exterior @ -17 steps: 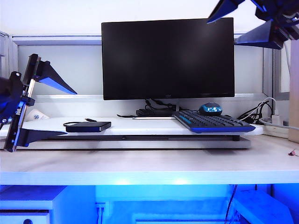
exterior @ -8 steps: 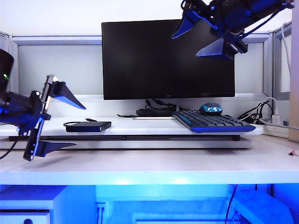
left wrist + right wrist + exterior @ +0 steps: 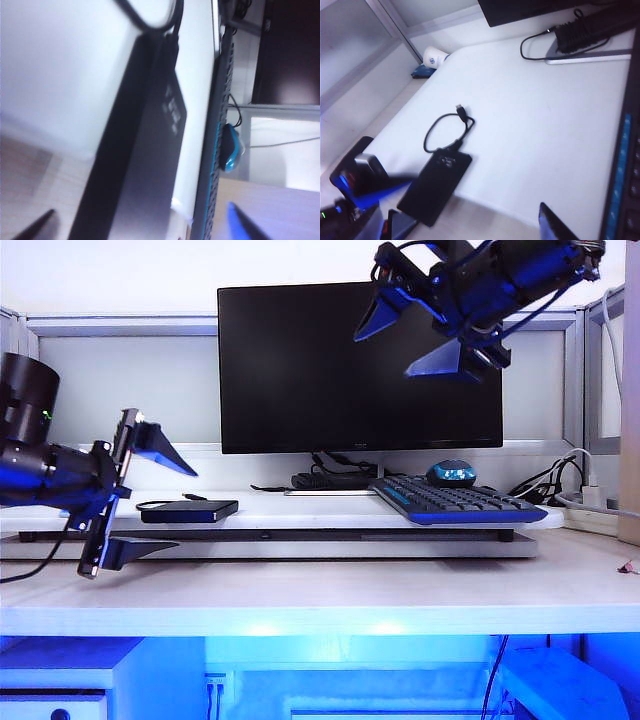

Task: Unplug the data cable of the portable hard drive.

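Exterior view, nearest first: the left gripper (image 3: 138, 495) hovers at the front left edge of the white raised shelf (image 3: 300, 508) on the table (image 3: 320, 590), its fingers spread wide, one above and one below shelf level, just short of the portable hard drive (image 3: 189, 511). That one drive lies flat near the shelf's left front corner. It looks light and smooth-cased, so it would likely slide unless its long sides are pinched. One data cable (image 3: 445, 131) curls in a loop behind it, one end plugged into the drive's rear edge, the free plug lying loose on the shelf. The cord looks limp; I judge the stiff plug at the drive is the place to grip. Farther back: one keyboard (image 3: 455, 503), one mouse (image 3: 450, 474), one monitor (image 3: 360, 365). The right gripper (image 3: 410, 335) hangs high before the monitor, fingers wide, empty.
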{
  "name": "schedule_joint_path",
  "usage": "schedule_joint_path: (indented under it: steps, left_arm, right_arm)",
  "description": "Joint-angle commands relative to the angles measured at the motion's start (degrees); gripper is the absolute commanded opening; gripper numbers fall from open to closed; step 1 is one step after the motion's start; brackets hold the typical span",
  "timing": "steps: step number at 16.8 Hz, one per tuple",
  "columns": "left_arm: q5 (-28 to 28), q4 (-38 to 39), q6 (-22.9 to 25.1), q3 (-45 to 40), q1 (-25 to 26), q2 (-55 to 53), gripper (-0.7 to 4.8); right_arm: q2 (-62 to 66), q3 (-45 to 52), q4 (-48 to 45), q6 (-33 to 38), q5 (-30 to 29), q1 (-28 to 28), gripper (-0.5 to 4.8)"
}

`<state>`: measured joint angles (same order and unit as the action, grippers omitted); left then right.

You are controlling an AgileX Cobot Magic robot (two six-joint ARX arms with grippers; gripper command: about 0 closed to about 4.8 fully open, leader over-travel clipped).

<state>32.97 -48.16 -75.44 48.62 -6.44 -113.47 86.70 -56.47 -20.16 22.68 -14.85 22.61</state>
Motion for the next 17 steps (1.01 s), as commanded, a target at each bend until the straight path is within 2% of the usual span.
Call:
schedule_joint_path:
  steps: [1,3,6,9,10,13,17]
  left_arm:
    - [0.26,0.31,1.29,0.22,-0.22,-0.37,2.82]
    - [0.26,0.52,2.84,0.24,-0.22,-0.37,1.45]
    - [0.76,0.48,3.74,0.22,-0.22,-0.37,-0.03]
    - [4.90,-1.97,6.80,0.28,-0.22,-0.35,-0.06]
    - [6.08,-3.72,8.50,0.33,-0.20,-0.35,-0.06]
    - [10.21,-9.11,11.58,0.42,-0.20,-0.33,-0.06]
    - [13.75,-18.53,12.00,0.50,-0.20,-0.33,-0.06]
  right_arm:
    - [0.87,-2.40,-0.90,-0.17,-0.50,0.02,3.99]
    - [1.60,-3.17,-0.87,-0.17,-1.03,0.02,3.99]
    - [2.38,-3.39,-1.55,-0.15,-2.51,0.74,3.99]
    - [6.80,-8.68,-1.62,0.72,-8.52,2.12,3.99]
    - [9.25,-11.78,-1.64,3.02,-9.77,2.12,3.99]
    - [12.72,-16.17,-1.60,4.87,-11.23,2.03,3.99]
    - [14.19,-16.65,-3.23,7.80,-12.63,2.03,3.99]
